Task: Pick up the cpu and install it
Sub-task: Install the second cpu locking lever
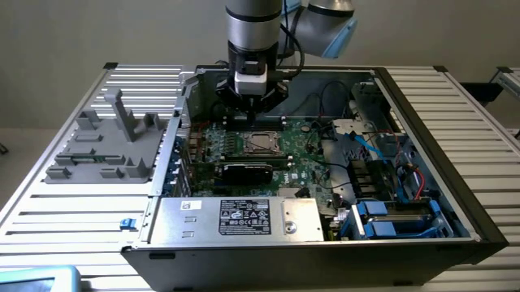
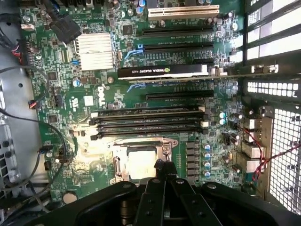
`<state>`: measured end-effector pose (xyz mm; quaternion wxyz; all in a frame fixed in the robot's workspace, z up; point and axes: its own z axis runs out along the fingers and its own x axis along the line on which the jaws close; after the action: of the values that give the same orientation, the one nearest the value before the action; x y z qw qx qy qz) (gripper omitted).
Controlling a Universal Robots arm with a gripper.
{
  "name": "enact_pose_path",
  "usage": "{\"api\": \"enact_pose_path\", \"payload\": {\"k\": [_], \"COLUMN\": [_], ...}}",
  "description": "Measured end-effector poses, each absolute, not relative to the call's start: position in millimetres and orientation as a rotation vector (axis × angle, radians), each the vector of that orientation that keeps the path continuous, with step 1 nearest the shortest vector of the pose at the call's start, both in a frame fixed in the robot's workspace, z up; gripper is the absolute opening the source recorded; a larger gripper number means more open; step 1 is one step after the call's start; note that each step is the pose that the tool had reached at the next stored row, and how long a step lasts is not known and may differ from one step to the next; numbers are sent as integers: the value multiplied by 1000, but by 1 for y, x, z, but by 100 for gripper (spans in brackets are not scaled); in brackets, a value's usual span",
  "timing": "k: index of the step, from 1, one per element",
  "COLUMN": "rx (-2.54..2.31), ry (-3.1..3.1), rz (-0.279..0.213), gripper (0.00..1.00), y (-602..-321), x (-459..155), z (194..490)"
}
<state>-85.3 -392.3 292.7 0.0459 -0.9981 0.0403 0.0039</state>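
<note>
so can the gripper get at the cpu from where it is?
Probably yes. The gripper, fingers shut, hangs right over the cpu lying in its socket on the motherboard. The case is open on top and no cable crosses the chip. The graphics card sits well clear.

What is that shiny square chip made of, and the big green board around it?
The cpu looks like it has a metal top: pale, silvery, catching the light. The green board looks like glossy coated circuit board, probably fibreglass, dotted with small soldered parts.
</note>
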Motion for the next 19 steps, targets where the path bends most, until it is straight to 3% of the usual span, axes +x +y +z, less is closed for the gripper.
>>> {"api": "enact_pose_path", "payload": {"k": [19], "rx": [-2914], "ry": [183], "rz": [26], "gripper": [11], "y": [-405], "x": [-86], "z": [281]}}
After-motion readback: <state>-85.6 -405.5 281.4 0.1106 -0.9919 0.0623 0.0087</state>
